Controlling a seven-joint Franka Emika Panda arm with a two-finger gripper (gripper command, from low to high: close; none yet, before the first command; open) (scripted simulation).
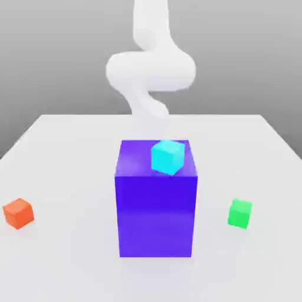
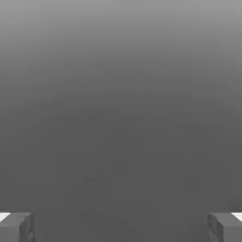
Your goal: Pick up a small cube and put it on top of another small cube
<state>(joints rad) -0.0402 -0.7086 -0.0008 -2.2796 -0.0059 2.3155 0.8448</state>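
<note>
On the white table: tall purple-blue block, small cyan cube resting on top.
Gripper released, fingers wide apart (nothing between them); orange cube and green cube flank the block.

You are looking at a bare simulated test scene, not a real room: a plain white table under a flat grey backdrop, a smooth white arm, and untextured blocks, a big purple-blue block with small cyan, orange and green cubes.

Bright even light, faint shadows, soft blur
</note>
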